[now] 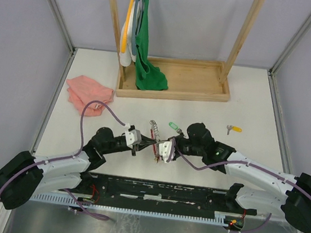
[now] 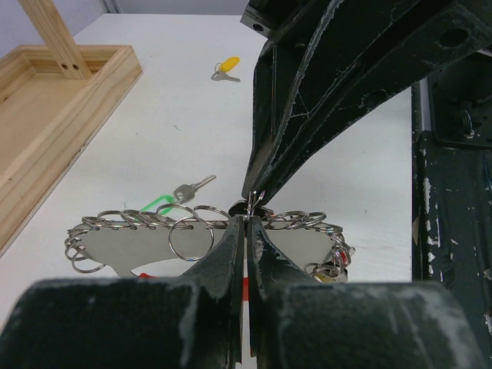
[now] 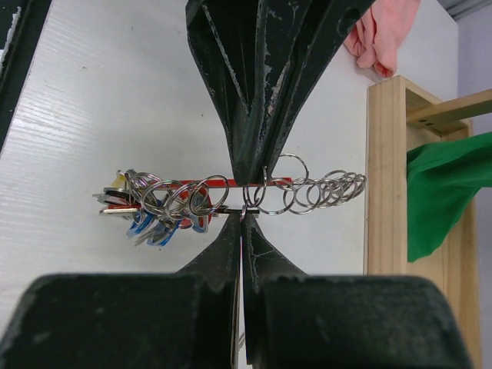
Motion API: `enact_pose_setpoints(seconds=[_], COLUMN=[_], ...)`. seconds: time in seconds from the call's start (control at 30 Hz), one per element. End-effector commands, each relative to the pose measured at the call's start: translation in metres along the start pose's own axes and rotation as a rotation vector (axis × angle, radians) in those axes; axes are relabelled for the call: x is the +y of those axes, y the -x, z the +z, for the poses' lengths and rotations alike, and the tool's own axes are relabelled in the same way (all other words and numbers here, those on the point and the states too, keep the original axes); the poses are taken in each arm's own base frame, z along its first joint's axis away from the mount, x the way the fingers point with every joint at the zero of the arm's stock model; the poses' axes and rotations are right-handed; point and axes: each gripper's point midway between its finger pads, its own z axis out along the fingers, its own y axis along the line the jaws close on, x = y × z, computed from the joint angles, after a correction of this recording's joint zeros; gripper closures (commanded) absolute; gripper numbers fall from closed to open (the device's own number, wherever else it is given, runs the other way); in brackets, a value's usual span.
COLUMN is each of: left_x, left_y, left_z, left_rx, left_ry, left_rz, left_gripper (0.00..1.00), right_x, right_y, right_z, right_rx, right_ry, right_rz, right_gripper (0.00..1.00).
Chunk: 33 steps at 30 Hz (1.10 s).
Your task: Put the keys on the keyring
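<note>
- While both arms meet low over the white table, the left gripper [image 2: 244, 231] and the right gripper [image 3: 242, 223] are each closed tight, tip against tip, on one short stretch of the keyring [image 3: 219, 183]. This is a flat plate, part red and part grey, strung with many small silver split rings.
- The keyring hangs clear of the table.
- At one end of the keyring, a bunch of tagged keys [image 3: 150, 219], small silver keys with blue and dark plastic tags, is already threaded on.
- Just beyond the keyring, apart from it, lies the green-tagged key [image 2: 181, 191], a small silver metal key with an oblong green plastic tag. It lies flat and unheld.
- Farther beyond the keyring, toward the right arm's side and well apart, lies the yellow-tagged key [image 2: 225, 69], of the same make with a yellow tag.
- Step in hand, as judged: both grippers are steadying or prising the keyring. No loose key is gripped, so threading of the two loose keys is not yet begun.
- Next move, as judged: one gripper keeps its clamp on the keyring. The other lets go, spreads its fingers and takes the green-tagged key by its tag, leaving the bow hole free to meet one of the split rings.
- Far beyond the keyring are a crumpled pink cloth [image 1: 89, 93] and a wooden rack with a green cloth [image 1: 149, 73] hanging from it. None of these belongs to the task.
</note>
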Motion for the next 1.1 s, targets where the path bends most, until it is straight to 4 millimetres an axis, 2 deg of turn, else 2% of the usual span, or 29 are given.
enact_pose_setpoints(seconds=[0.0,0.13,0.27,0.47,0.83,1.07], left_x=[0.015,0.015,0.014,0.012,0.006,-0.002], left_y=[0.063,0.06,0.047,0.026,0.008,0.014], left_z=[-0.004,-0.005,-0.001,0.001,0.008,0.019], left_rx=[-0.254,-0.279,-0.251,-0.177,-0.053,-0.039], left_ry=[0.093,0.103,0.095,0.084,0.002,-0.107], left_rz=[-0.015,-0.035,-0.04,-0.018,0.065,0.119], left_gripper=[0.97,0.97,0.97,0.86,0.74,0.68], right_x=[0.002,-0.005,-0.015,-0.03,-0.025,-0.025], right_y=[-0.005,-0.009,-0.004,0.005,0.01,0.011], right_z=[0.003,0.004,0.0,-0.012,-0.017,-0.018], right_rx=[0.027,0.047,0.063,0.093,0.108,0.117], right_ry=[0.0,-0.033,-0.036,-0.044,0.035,0.054], right_rz=[-0.024,-0.051,-0.096,-0.194,-0.238,-0.245], right_gripper=[0.99,0.99,0.99,0.99,0.99,0.99])
